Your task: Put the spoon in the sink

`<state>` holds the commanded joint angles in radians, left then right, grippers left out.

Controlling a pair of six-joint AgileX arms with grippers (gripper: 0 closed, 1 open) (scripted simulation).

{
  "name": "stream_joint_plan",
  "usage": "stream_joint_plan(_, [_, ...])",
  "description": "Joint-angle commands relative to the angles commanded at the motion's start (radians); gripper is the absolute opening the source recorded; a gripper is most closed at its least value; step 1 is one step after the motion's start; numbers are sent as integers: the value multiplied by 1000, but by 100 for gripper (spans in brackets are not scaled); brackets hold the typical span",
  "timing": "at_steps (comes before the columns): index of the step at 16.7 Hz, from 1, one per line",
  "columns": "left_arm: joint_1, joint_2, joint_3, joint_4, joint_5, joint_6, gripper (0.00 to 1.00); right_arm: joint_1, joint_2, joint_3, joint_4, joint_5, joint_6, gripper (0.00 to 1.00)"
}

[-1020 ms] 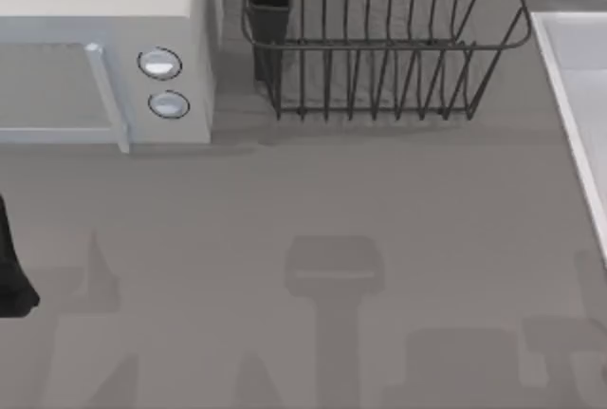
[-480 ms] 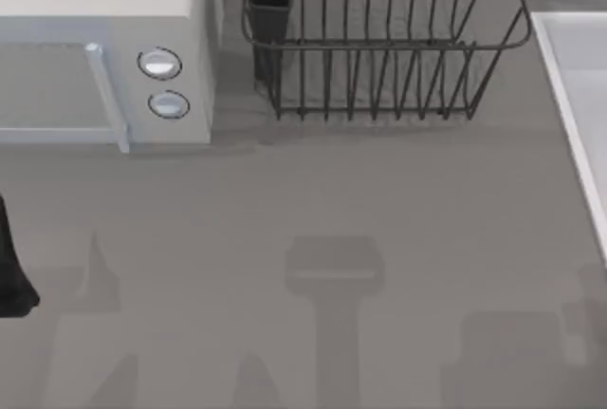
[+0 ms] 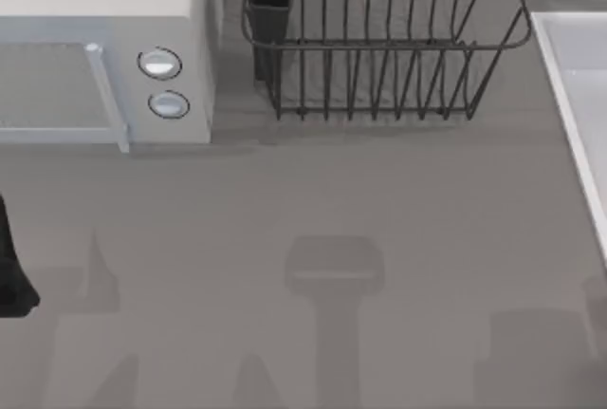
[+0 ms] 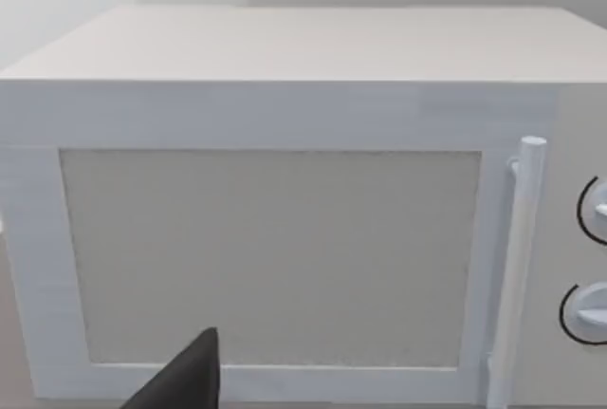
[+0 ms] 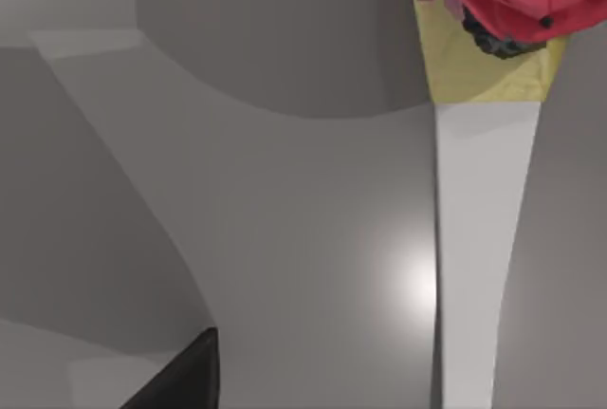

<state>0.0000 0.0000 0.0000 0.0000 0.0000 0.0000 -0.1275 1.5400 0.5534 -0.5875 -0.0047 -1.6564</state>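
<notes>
The spoon [image 5: 479,238] has a pale silver handle and a yellow end with a red rose on it. It lies close in the right wrist view on the smooth grey tabletop [image 5: 285,219], and its handle runs down past my right gripper, which is not holding it. One dark fingertip [image 5: 185,376] shows at the picture's edge. In the top view the sink's [image 3: 574,105] pale raised rim lies along the table's right side. My left arm [image 3: 9,276] is parked at the table's left edge, facing the microwave [image 4: 275,238].
A white microwave [image 3: 104,48] with two round knobs stands at the back left. A dark wire dish rack [image 3: 379,48] with a black cup holder stands at the back middle. Arm shadows fall on the grey tabletop [image 3: 313,210].
The shadow at the table's front right has slid further to the right, toward the sink. The left arm has not moved.
</notes>
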Motion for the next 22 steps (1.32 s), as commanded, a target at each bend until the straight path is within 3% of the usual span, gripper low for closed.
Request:
stream_joint_plan(2, [0, 0, 0, 0, 0, 0, 100, 0, 0, 0, 0, 0, 0, 100])
stream_joint_plan(15, [0, 0, 0, 0, 0, 0, 100, 0, 0, 0, 0, 0, 0, 2])
stream_joint_plan(22, [0, 0, 0, 0, 0, 0, 100, 0, 0, 0, 0, 0, 0, 0])
